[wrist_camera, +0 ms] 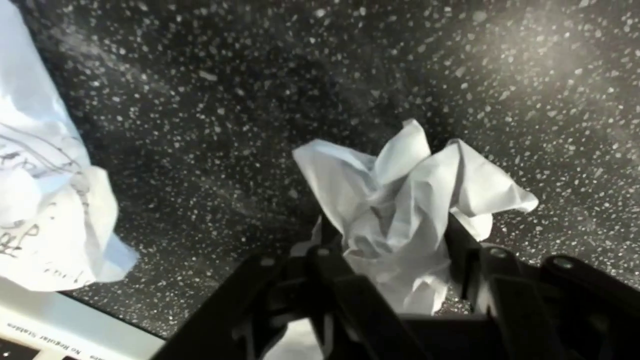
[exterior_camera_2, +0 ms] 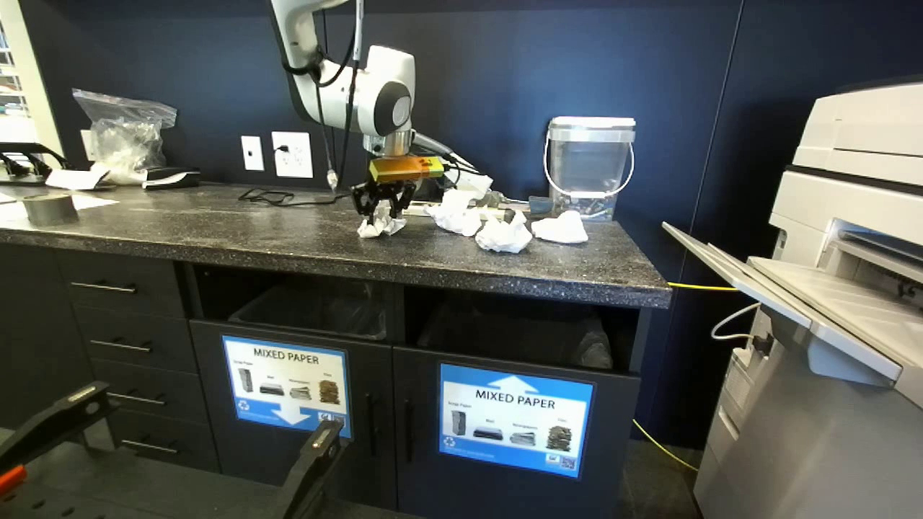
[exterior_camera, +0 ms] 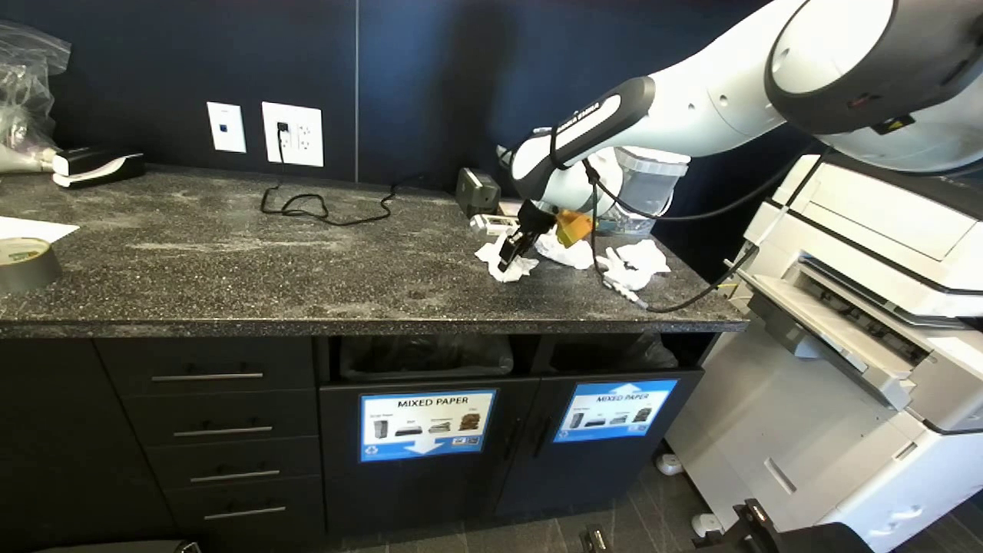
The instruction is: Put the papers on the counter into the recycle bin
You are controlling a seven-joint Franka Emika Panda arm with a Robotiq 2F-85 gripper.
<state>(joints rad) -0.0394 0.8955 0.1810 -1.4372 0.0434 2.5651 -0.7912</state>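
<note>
Several crumpled white papers lie near the right end of the dark speckled counter (exterior_camera: 345,276). My gripper (exterior_camera_2: 383,216) points down over the leftmost paper (exterior_camera_2: 373,229). In the wrist view the black fingers press on both sides of that paper (wrist_camera: 400,200), which bunches between them and flares out past the tips. It still rests at counter level. Other papers sit to its right in an exterior view: a crumpled ball (exterior_camera_2: 503,234), a larger wad (exterior_camera_2: 456,215) and a flatter piece (exterior_camera_2: 561,228). Below the counter edge is the recycle bin (exterior_camera_2: 515,328), a dark slot above a bluer sign.
A similar slot (exterior_camera_2: 310,306) with a whiter sign is left of the bin. Behind the papers stand a clear lidded bucket (exterior_camera_2: 591,162) and small boxes. A printer (exterior_camera: 799,415) flanks the counter's right end. A tape roll (exterior_camera: 31,267) sits far left; a black cord (exterior_camera: 330,219) lies at the back.
</note>
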